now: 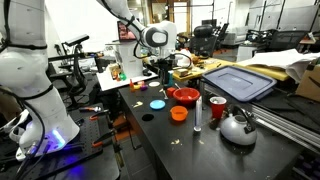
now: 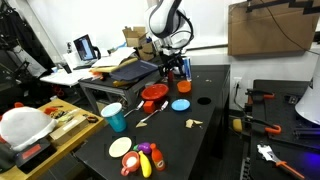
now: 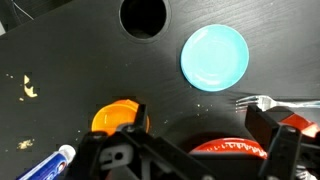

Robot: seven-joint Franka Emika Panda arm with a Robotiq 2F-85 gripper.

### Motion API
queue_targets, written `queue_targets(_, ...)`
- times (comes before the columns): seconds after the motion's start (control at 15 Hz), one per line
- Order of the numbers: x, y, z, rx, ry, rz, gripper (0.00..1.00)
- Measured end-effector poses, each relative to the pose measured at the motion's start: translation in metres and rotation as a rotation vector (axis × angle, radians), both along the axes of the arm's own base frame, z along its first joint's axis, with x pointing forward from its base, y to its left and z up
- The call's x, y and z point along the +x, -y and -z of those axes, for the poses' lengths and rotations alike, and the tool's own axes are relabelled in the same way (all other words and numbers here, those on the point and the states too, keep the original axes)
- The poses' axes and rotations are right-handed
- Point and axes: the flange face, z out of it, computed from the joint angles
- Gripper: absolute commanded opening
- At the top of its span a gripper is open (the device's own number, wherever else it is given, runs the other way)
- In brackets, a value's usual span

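Note:
My gripper [image 3: 199, 122] is open, with nothing between its fingers [image 3: 268, 128]. It hangs above the dark table over a red bowl [image 3: 236, 147], whose rim shows just below the jaws. An orange cup [image 3: 115, 115] sits beside the left finger. A light blue plate [image 3: 214, 55] lies further out, and a fork [image 3: 256, 101] lies by the right finger. In both exterior views the gripper [image 1: 165, 66] [image 2: 172, 68] stands above the red bowl [image 1: 185, 96] [image 2: 153, 93], near the blue plate [image 1: 157, 103] [image 2: 180, 104].
A round hole [image 3: 143, 15] opens in the table top. A tube [image 3: 45, 165] stands at the lower left. A red cup [image 1: 217, 108], a metal kettle [image 1: 238, 127] and a blue lid [image 1: 238, 80] stand nearby. A teal cup [image 2: 115, 117] and toy food [image 2: 142, 158] sit toward the table's other end.

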Motion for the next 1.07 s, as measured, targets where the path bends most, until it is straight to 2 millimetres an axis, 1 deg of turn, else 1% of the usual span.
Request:
queue_targets(0.2, 0.0009, 0.0004, -0.0149, 0.002, 0.025, -0.007, 0.76)
queue_targets(0.6, -0.0001, 0.0004, -0.0152, 0.002, 0.024, -0.007, 0.75)
queue_targets(0.67, -0.0001, 0.0004, -0.0152, 0.002, 0.024, -0.007, 0.50)
queue_targets(0.73, -0.0001, 0.0004, -0.0152, 0.002, 0.024, -0.007, 0.91)
queue_targets(0.8, -0.0001, 0.0003, -0.0148, 0.002, 0.024, -0.007, 0.89)
queue_targets(1.0, -0.0004, -0.0007, -0.0110, 0.002, 0.017, -0.009, 1.00)
queue_targets(1.07, -0.0004, -0.0014, -0.0102, 0.003, 0.016, -0.010, 1.00)
